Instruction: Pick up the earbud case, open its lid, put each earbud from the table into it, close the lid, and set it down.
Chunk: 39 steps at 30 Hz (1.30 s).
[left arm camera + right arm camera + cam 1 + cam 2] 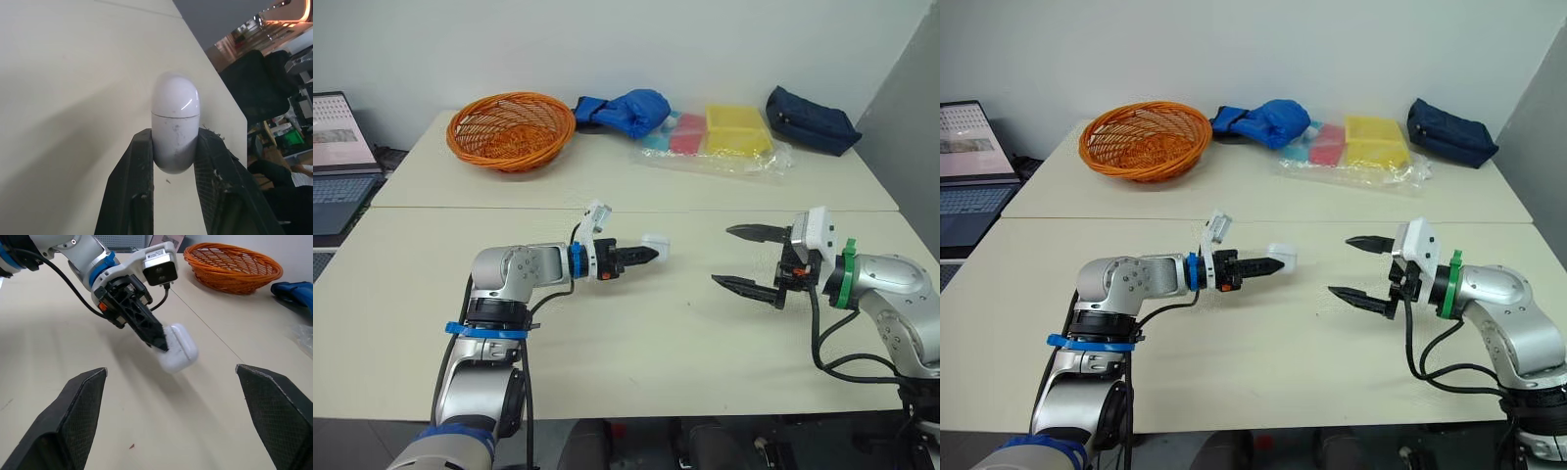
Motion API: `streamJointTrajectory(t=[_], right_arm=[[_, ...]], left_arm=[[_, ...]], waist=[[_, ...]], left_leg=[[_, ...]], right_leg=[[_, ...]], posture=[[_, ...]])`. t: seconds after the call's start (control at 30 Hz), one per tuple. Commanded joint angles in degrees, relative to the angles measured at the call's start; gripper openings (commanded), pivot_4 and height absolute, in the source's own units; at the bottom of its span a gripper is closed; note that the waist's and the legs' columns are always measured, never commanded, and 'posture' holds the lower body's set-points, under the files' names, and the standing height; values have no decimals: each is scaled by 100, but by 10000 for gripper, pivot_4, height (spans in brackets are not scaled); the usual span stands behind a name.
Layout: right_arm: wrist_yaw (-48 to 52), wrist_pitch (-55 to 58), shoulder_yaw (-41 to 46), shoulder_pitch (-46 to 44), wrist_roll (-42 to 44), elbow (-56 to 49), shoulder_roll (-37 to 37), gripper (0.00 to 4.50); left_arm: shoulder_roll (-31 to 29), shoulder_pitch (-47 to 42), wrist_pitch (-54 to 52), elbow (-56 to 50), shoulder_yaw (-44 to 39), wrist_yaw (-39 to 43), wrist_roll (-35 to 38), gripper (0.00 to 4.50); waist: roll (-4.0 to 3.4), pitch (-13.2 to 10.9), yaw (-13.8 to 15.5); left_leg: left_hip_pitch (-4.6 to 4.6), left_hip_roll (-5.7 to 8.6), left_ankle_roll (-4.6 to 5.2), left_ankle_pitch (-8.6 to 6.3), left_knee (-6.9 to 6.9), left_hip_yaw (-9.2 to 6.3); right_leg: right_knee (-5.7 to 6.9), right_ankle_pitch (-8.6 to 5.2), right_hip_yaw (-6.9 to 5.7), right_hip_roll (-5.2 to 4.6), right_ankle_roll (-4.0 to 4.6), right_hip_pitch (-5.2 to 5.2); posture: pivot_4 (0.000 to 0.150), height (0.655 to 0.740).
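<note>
A white oval earbud case (175, 122) with its lid closed is held just above the table (636, 343), near the middle. My left gripper (651, 254) is shut on its lower half, one black finger on each side, and the lid end points away from the wrist. In the right wrist view the case (178, 348) hangs off the tips of the left fingers (146, 325). My right gripper (722, 256) hovers a short way to the right of the case, wide open with nothing between its fingers and facing the case.
On the far table stand an orange wicker basket (511, 127), a blue cloth bundle (626, 110), a clear plastic bag with yellow and pink boxes (724, 132) and a dark navy pouch (811, 119). A laptop (337, 162) sits off the left edge.
</note>
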State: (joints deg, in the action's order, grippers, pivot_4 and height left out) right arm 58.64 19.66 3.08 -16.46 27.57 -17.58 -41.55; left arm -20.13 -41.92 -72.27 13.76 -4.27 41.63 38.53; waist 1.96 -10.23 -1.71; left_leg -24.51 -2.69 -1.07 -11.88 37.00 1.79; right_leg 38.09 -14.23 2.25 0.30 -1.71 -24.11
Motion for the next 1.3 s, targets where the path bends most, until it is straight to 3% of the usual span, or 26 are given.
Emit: streamJointTrajectory(t=[0.03,0.33,0.57,0.73,0.8,0.87,1.0,1.1,1.3], right_arm=[[287,-637,-222,295,-343,100,-20,44459],[186,-1099,-282,333,-571,366,133,44459],[128,-994,-312,147,-526,494,210,45000],[297,-1206,-329,26,-622,803,150,45000],[379,-1264,-264,-16,-599,954,109,45000],[465,-1311,-207,-64,-565,1064,45,45000],[584,-1420,-128,-176,-561,1252,-65,45000],[630,-1401,-69,-255,-512,1292,-112,45000],[705,-1414,-95,-212,-525,1240,-101,45000]], left_arm=[[-30,-15,-615,-144,-99,-244,125,7574],[210,241,-781,-89,-92,-930,-200,7574],[214,311,-887,-95,-446,-1154,-144,28791],[-419,496,-836,-497,-808,-1050,-85,43947],[-1041,725,81,-810,-718,-478,-246,44545],[-1676,1094,1752,-996,-395,307,-781,44545],[-2494,1666,4127,-982,-50,1582,-1526,44545],[-2623,1867,5610,-719,-177,2008,-1816,44545],[-2575,2052,6558,-548,-110,1884,-2237,44545]], waist=[[0,0,4],[0,1,4],[0,1,-1],[0,1,-29],[0,0,-93],[0,0,-122],[-1,0,-3],[-1,0,63],[0,1,145]], left_leg=[[0,0,0,0,0,0],[21,2,-1,0,0,0],[63,2,-2,0,-3,1],[78,-1,-2,0,-4,0],[83,-6,-2,0,-7,-1],[90,-10,-2,0,-20,-2],[86,-10,-3,0,-29,8],[71,-11,-4,0,-31,13],[49,5,0,-2,-18,31]], right_leg=[[1,0,0,1,0,-1],[7,1,11,-3,0,12],[3,1,15,-3,1,49],[9,3,17,1,5,55],[12,5,20,7,11,55],[11,9,29,12,27,48],[3,-20,20,-3,78,47],[-5,-16,19,-52,93,43],[-13,-18,21,-77,70,34]], posture=[[1500,7400],[1500,7400],[1500,7400],[1500,7400],[1500,7400],[1500,7400],[1500,7400],[1500,7400],[1500,7400]])
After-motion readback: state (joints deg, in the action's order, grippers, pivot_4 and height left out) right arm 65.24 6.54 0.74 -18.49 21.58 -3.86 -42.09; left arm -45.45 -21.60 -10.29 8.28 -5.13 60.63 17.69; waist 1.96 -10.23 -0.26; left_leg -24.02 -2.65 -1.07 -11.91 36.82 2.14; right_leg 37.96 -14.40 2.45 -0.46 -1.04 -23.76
